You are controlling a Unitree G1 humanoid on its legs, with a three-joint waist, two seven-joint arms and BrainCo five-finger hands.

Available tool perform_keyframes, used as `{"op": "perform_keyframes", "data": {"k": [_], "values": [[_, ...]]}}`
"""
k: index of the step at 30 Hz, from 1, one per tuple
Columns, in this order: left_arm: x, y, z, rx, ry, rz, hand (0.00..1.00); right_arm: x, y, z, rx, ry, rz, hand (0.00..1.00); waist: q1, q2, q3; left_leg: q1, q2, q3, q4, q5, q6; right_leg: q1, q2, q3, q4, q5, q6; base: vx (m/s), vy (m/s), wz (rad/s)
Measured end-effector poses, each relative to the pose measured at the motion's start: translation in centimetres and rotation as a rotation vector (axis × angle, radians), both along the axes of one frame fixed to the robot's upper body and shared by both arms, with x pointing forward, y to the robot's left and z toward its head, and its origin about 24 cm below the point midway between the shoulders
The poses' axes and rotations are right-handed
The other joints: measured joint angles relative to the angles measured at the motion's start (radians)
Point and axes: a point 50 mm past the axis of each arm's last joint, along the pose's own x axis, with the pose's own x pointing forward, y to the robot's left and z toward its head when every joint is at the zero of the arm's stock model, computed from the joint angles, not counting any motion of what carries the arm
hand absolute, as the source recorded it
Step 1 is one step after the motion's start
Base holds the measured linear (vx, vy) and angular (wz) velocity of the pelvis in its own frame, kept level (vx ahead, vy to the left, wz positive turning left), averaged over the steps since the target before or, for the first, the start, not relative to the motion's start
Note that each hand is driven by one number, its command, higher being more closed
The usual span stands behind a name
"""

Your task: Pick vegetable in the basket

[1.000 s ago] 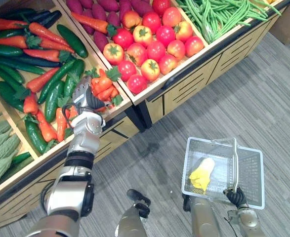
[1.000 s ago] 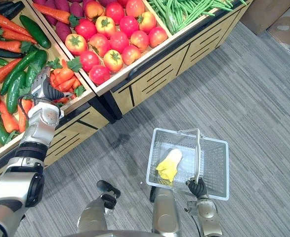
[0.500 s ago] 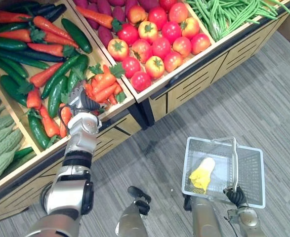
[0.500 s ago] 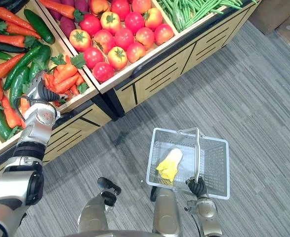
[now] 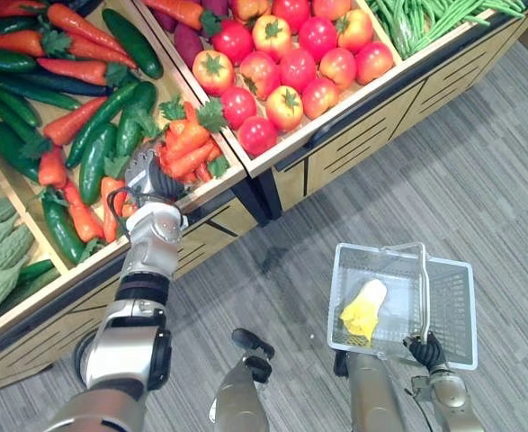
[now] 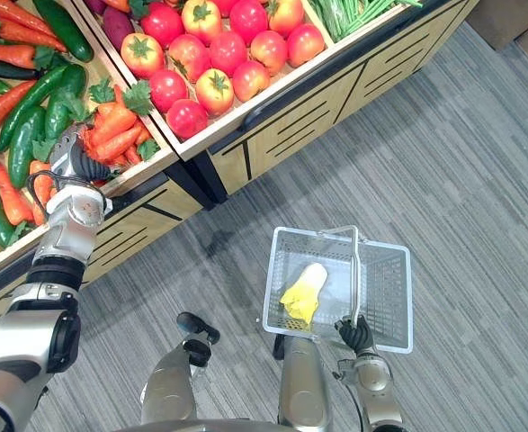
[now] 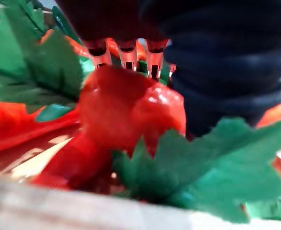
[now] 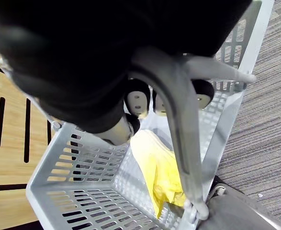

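Left hand among carrots at the bin's near corner; fingers buried, grasp unclear. Right hand curls round the basket's handle.

1 basket holds 1 yellow vegetable.

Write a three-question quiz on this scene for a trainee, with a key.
1. True or false: the basket is empty.
2. Which produce is the left hand at? A tomatoes, B carrots, C green beans.
3. Fill in: the right hand has its fingers curled round the basket's ____.

Key
1. False: a yellow vegetable lies in it.
2. B.
3. handle.
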Motion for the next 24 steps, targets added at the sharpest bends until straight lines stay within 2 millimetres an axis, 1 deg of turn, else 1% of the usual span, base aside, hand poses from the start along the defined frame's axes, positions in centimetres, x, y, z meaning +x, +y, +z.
{"op": "perform_keyframes", "data": {"k": [6, 11, 14, 20, 24], "values": [[0.06, -0.26, 0.31, 0.020, -0.028, -0.001, 1.00, 0.38, 0.37, 0.35, -0.007, -0.021, 0.015, 1.00, -0.001, -0.005, 0.003, 0.005, 0.006, 0.024, 0.000, 0.000, 0.000, -0.006, 0.006, 0.009, 0.000, 0.000, 0.000, -0.01, -0.025, -0.06], [-0.10, 0.43, 0.63, 0.035, -0.032, 0.017, 1.00, 0.46, 0.51, 0.40, -0.010, -0.025, 0.019, 1.00, -0.002, -0.009, 0.005, 0.006, 0.008, 0.031, -0.002, 0.000, 0.000, -0.009, 0.008, 0.016, -0.003, 0.007, 0.004, -0.01, -0.010, -0.02], [-0.08, 0.47, 0.71, 0.037, -0.033, 0.018, 1.00, 0.50, 0.59, 0.43, -0.010, -0.027, 0.023, 1.00, -0.003, -0.010, 0.005, 0.006, 0.008, 0.031, -0.002, 0.000, 0.001, -0.008, 0.009, 0.018, -0.005, 0.015, 0.010, 0.00, 0.000, 0.00], [-0.02, 0.49, 0.03, 0.040, 0.004, 0.021, 1.00, 0.47, 0.70, 0.38, -0.009, -0.025, 0.028, 1.00, -0.003, -0.012, 0.006, 0.031, 0.008, 0.024, -0.002, 0.000, 0.001, 0.024, 0.007, 0.007, -0.005, 0.016, 0.010, 0.00, -0.005, 0.02], [0.05, 0.31, -0.04, 0.043, 0.015, 0.011, 1.00, 0.33, 0.67, 0.30, -0.010, -0.020, 0.027, 1.00, -0.004, -0.019, 0.007, 0.038, 0.008, 0.002, -0.001, 0.001, 0.001, 0.047, 0.003, -0.011, -0.004, 0.016, 0.010, -0.02, -0.016, 0.14]]}}
